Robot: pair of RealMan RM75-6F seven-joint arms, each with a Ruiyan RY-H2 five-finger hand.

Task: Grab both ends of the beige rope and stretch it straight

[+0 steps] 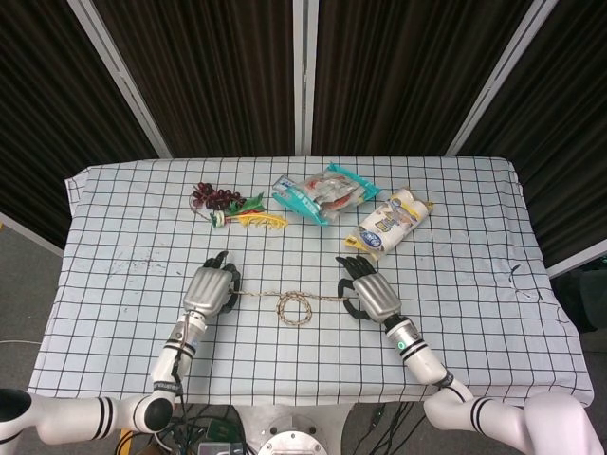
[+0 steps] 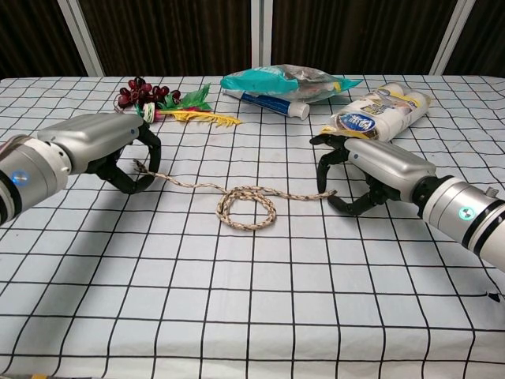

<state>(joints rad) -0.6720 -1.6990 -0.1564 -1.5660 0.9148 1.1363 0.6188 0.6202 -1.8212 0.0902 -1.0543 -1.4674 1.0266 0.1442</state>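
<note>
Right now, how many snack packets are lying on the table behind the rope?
2. A teal packet lies at the back centre, and a white and yellow packet sits to its right, just beyond the right hand. None looks hidden.

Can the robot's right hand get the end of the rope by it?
Probably yes. The right hand is arched right over the near end of the beige rope, its fingers curled beside the tip. Nothing lies between them, and the snack packets sit farther back.
</note>
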